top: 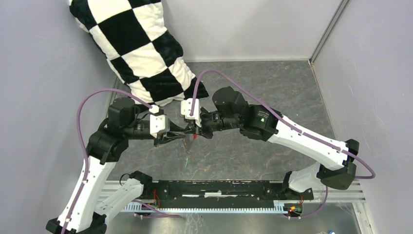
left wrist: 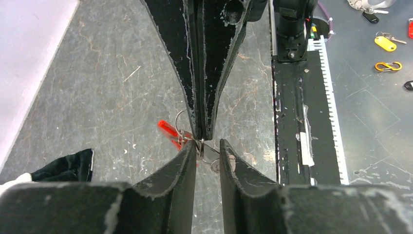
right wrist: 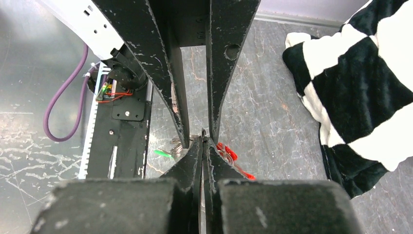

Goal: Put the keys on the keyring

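Well off table (top: 292,87) edges: L gripper (left wrist: 207,148), R gripper (left wrist: 200,135), keyring (left wrist: 182,132).

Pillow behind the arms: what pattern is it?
The pillow is black-and-white checked, best seen in the top external view.

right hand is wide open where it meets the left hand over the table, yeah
Not open: the right hand is shut, pinching the keyring, as the right wrist view shows. It does meet the left hand over the table.
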{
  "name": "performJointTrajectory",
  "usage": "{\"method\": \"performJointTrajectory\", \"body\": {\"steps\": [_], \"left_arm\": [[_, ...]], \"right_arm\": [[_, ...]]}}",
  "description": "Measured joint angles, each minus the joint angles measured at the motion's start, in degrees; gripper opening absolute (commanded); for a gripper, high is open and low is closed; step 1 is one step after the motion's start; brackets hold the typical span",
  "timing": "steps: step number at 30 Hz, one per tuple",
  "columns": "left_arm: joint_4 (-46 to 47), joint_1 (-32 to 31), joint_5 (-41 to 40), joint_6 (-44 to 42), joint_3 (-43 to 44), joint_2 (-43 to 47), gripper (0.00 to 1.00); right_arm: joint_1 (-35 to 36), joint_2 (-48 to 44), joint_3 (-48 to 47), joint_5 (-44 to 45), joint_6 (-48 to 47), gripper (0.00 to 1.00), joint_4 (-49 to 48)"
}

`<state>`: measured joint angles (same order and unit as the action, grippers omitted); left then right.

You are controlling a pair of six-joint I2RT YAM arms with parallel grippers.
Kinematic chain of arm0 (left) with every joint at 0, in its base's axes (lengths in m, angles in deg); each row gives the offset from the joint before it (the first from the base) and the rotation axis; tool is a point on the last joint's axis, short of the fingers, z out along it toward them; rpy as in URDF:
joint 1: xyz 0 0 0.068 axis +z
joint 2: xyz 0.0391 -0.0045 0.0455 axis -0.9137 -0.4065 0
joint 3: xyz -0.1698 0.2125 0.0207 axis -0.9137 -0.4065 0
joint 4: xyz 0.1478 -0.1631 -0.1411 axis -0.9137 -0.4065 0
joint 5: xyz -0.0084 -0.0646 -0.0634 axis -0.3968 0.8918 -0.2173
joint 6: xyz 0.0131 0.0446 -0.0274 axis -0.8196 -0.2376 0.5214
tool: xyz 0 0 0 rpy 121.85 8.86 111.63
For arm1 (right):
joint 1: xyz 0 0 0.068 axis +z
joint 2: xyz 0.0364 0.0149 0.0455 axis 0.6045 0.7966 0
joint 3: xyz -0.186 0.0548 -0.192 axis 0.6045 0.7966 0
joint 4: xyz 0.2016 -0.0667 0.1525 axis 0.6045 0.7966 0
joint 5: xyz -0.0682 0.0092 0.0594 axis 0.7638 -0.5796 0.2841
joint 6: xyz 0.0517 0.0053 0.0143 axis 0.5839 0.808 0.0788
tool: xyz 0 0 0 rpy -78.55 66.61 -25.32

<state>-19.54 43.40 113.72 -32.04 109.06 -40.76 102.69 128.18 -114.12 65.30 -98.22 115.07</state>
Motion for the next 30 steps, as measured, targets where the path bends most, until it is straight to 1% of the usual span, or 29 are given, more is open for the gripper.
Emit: {"method": "performJointTrajectory", "body": {"steps": [3,8,9,14,15,20,24,27,29,30], "left_arm": [[0.0,0.0,0.04,0.17,0.46,-0.13,0.24],[-0.11,0.0,0.04,0.61,0.94,-0.35,0.24],[-0.09,0.0,0.02,0.61,1.09,-0.39,0.22],[-0.57,0.0,-0.07,0.63,1.16,-0.33,0.04],[-0.83,0.0,-0.09,0.61,1.2,-0.33,0.02],[-1.95,-0.02,-0.04,-0.13,1.46,-0.33,0.02],[-2.16,-0.02,-0.09,-0.31,1.6,-0.35,0.02],[-2.16,-0.02,-0.85,-0.24,1.66,-0.22,0.02],[-2.12,-0.02,-1.29,-0.17,1.66,0.09,0.02],[-2.1,-0.02,-1.51,-0.13,1.66,0.28,0.02]], "right_arm": [[0.0,-0.13,0.0,-0.15,-0.02,0.0,-0.59],[0.0,-0.13,0.0,-0.63,-0.11,0.0,-0.66],[0.0,-0.13,0.0,-0.74,-0.15,0.0,-0.66],[0.0,-0.13,0.0,-0.63,-0.24,0.0,-0.59],[0.0,-0.13,0.0,-0.66,-0.24,0.0,-0.48],[0.04,-0.13,0.0,-0.74,-0.24,0.0,-0.2],[0.04,-0.13,0.0,-0.81,-0.24,0.17,-0.15],[0.09,-0.66,0.11,-0.87,-0.04,0.36,-0.35],[0.09,-2.16,1.2,-0.52,0.11,0.44,-1.49],[0.09,-3.21,2.01,-0.26,0.39,0.46,-1.97]]}}
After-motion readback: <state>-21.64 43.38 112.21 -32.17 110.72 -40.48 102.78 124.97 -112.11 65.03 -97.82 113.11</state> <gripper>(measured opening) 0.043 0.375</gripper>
